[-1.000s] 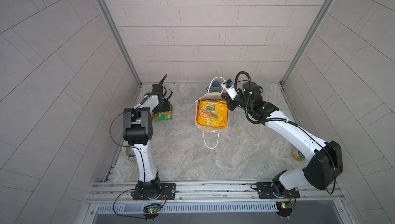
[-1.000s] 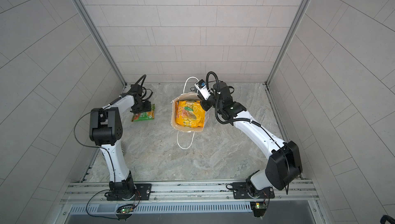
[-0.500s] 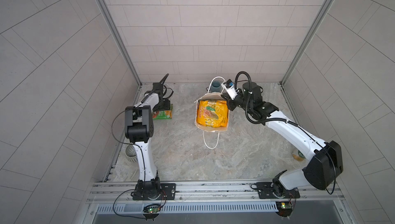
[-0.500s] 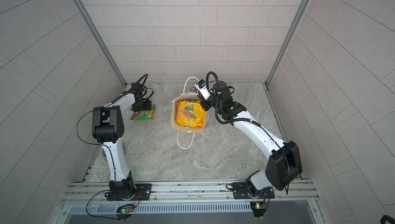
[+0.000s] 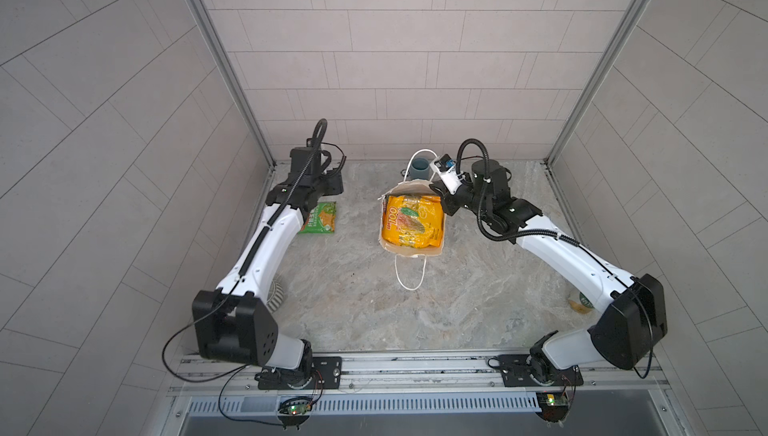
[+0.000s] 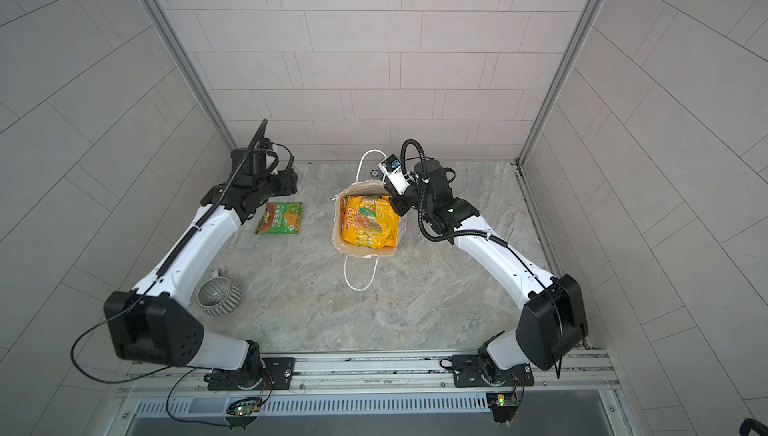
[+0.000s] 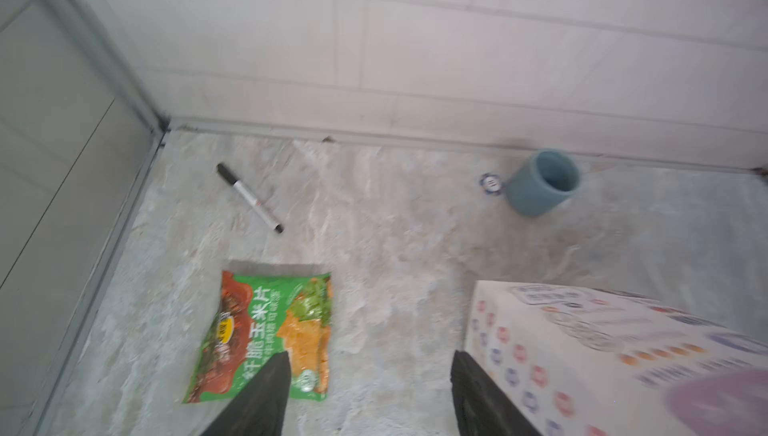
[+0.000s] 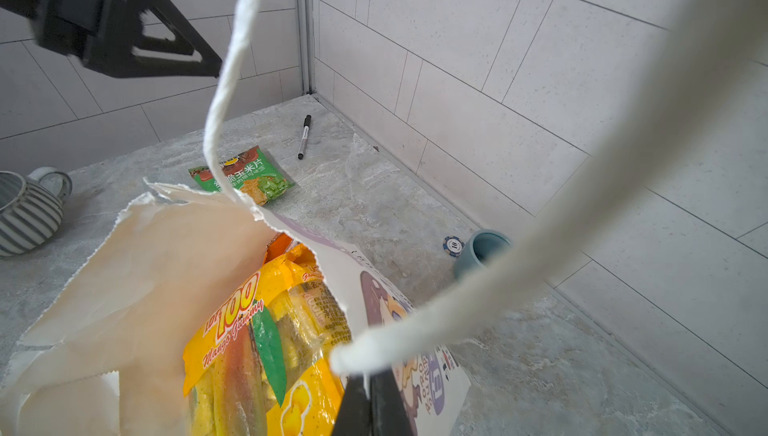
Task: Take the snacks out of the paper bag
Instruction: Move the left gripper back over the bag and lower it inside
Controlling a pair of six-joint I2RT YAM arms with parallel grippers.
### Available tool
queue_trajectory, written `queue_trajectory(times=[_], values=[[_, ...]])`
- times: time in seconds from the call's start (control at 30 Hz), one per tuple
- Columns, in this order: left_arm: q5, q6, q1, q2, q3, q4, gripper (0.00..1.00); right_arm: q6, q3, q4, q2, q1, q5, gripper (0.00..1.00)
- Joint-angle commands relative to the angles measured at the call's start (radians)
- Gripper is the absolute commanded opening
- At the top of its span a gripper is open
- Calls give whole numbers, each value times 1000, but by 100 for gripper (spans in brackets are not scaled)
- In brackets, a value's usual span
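A: Gripper states?

B: Left gripper (image 7: 370,357) spread, empty, above the green corn-chip packet (image 7: 266,330) already laid far left. Right gripper (image 8: 369,384) pressed together on the paper bag (image 5: 411,252) rim beside the cord handle (image 8: 232,80) — mouth propped open.

A: Bag contents?

B: Mango gummy packet (image 5: 411,220) lying flat in the bag, printed face up; orange packet edge (image 8: 279,245) tucked behind. Bag sits to the right of the left gripper — the free arm, so entry from above is judged needed.

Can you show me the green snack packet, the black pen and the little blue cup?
green snack packet (image 7: 270,326): left wrist view, on the middle of its printed front.
black pen (image 7: 248,197): left wrist view, on its white barrel.
little blue cup (image 7: 527,199): left wrist view, on its outer wall.
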Motion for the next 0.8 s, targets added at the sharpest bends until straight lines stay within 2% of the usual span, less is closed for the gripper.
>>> queue_trajectory(times=[0.0,0.07,0.13,0.3,0.5,0.57,0.7,0.77], values=[[-30,18,-136,-100,-78,79,68,2,3,32,-48,-1,-8,0],[-30,59,-234,-156,-110,115,69,7,2,38,-45,-1,-7,0],[34,104,-304,-175,-121,132,69,10,5,36,-44,-2,-11,0],[138,345,-451,-115,-114,119,73,22,4,46,-44,-2,-29,0],[318,572,-460,31,-17,14,75,28,3,48,-49,-1,-35,0],[315,647,-459,69,15,-26,77,26,7,39,-53,-1,-36,0],[293,781,-444,96,3,18,80,28,-5,56,-61,-1,-38,0],[342,815,-422,115,13,40,80,22,5,41,-58,-1,-40,0]])
